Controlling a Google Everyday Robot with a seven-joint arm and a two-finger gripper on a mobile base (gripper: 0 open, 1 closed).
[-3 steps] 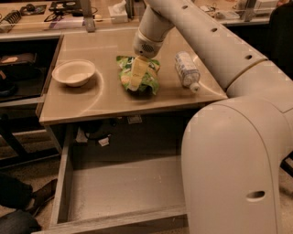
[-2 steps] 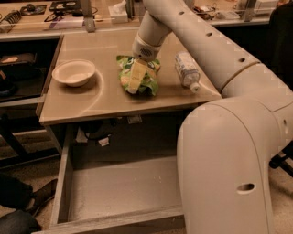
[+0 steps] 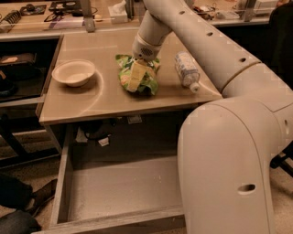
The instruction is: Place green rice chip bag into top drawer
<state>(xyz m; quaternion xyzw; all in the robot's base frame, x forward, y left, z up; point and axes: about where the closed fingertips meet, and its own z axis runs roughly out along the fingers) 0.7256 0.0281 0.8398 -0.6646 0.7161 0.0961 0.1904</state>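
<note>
Little has moved in the last second: the tool [image 3: 136, 75] stays down on the bag [image 3: 149, 83], and the arm's [image 3: 192, 32] bulky near segment has crept slightly left. The tool comes down from the arm's pale wrist and touches the top of the bag near the middle of the tabletop [image 3: 91, 103]; whether it is spread or pinching the bag cannot be told. The bag is bright green and crinkled, with the tool's pale yellow finger over it, and it lies on the tabletop, not in the drawer [image 3: 114, 222]. A clear bottle [image 3: 187, 69] lies on its side just to the right of the bag, its cap toward the front edge. A shallow cream bowl [image 3: 73, 73] stands well apart to the left. The tabletop is smooth tan. Below its front edge the drawer is pulled wide open, grey wood-grain, with a bare bottom. Behind the tabletop runs a cluttered bench [image 3: 46, 22] with a tissue box [image 3: 119, 13]. A dark shoe [image 3: 41, 194] shows on the floor at lower left.
</note>
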